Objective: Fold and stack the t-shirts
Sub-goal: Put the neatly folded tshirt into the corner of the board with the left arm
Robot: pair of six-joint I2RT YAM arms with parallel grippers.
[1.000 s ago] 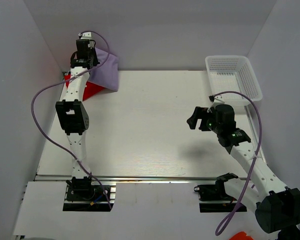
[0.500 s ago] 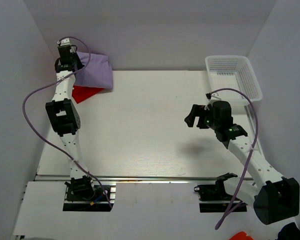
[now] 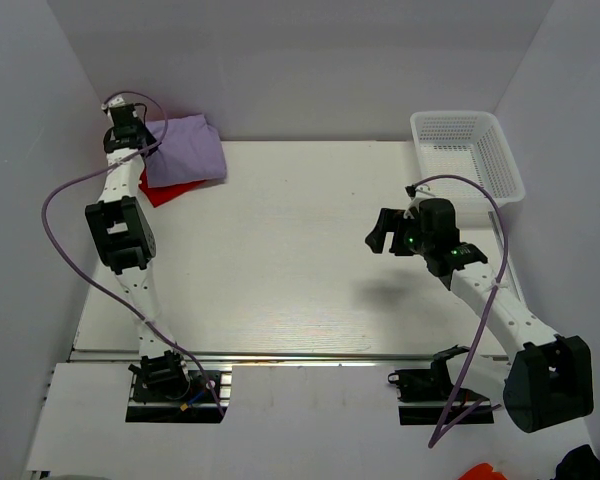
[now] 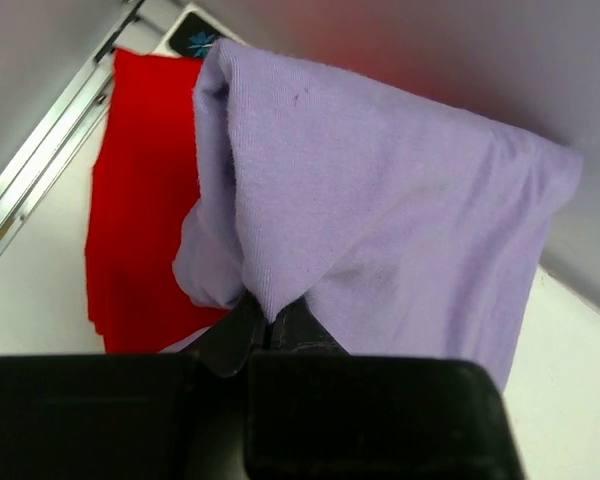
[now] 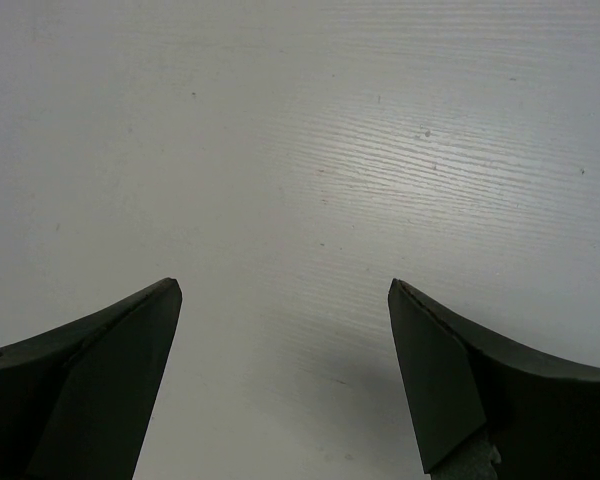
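At the far left corner of the table (image 3: 310, 260), the purple shirt (image 4: 400, 200) is held bunched and tented over the red shirt (image 4: 140, 200), which lies flat beneath it and is only partly covered. The left gripper (image 4: 270, 322) is clamped on a fold of the purple cloth, so a release here is judged likely to leave a crumpled, offset stack, and any sideways drag could be passed to the red fold and open it. The right gripper (image 5: 285, 330) is spread wide over bare table, well apart, so no second pinch is on hand for flattening.
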